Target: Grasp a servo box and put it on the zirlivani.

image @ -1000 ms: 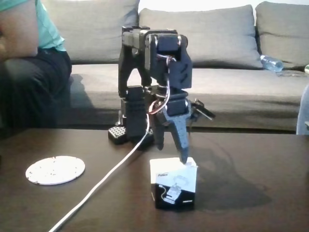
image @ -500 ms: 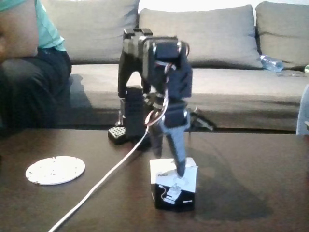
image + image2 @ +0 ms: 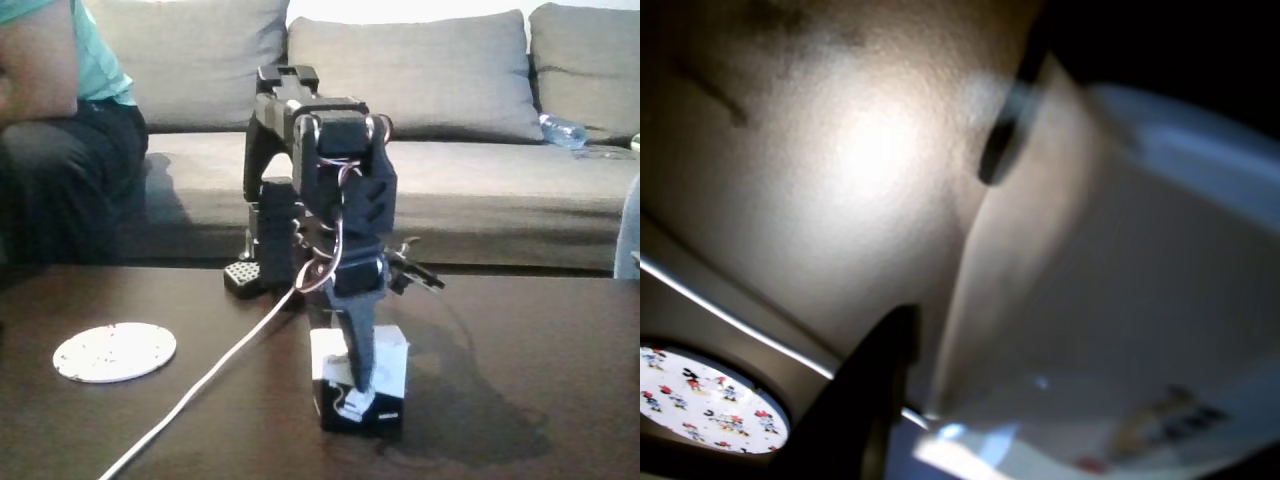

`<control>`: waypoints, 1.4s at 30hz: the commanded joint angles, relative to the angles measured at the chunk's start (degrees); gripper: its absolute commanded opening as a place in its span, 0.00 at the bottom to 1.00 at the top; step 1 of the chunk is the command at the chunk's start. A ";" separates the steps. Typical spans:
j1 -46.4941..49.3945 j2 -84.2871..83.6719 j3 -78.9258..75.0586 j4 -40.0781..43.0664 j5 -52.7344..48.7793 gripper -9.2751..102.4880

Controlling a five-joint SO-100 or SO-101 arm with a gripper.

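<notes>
The servo box (image 3: 388, 352), white on top and black below, stands on the dark table right of centre in the fixed view. My gripper (image 3: 362, 378) has come down over it: one dark finger (image 3: 360, 350) hangs in front of its picture face, and the other is hidden behind the box. The jaws look open astride the box, which rests on the table. The wrist view shows the box (image 3: 1120, 300) very close and blurred, with one dark finger (image 3: 875, 400) beside it. The zirlivani (image 3: 114, 351), a flat white speckled disc, lies far left; its edge (image 3: 700, 405) appears bottom left.
A white cable (image 3: 215, 372) runs from the arm base (image 3: 262, 262) across the table toward the front left, between box and disc. A seated person (image 3: 55, 130) is on the grey couch at the left. A plastic bottle (image 3: 562, 131) lies on the couch.
My gripper has dropped from the box's top edge to down around the box, one finger now low across its front. Box and disc have not moved.
</notes>
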State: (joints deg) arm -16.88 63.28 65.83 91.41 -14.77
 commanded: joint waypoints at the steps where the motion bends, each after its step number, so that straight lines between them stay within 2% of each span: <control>1: -0.09 0.53 -2.02 0.00 0.18 0.29; 8: -0.09 0.53 -2.29 0.26 0.18 0.21; 16: -0.18 1.41 -2.64 0.97 0.00 0.21; 24: 2.99 6.94 -13.97 11.43 -2.46 0.21; 27: 4.83 9.76 -15.82 12.39 -3.69 0.21; 42: 36.74 24.26 0.53 12.39 -16.96 0.21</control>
State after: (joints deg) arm 15.64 82.09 65.48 99.49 -30.41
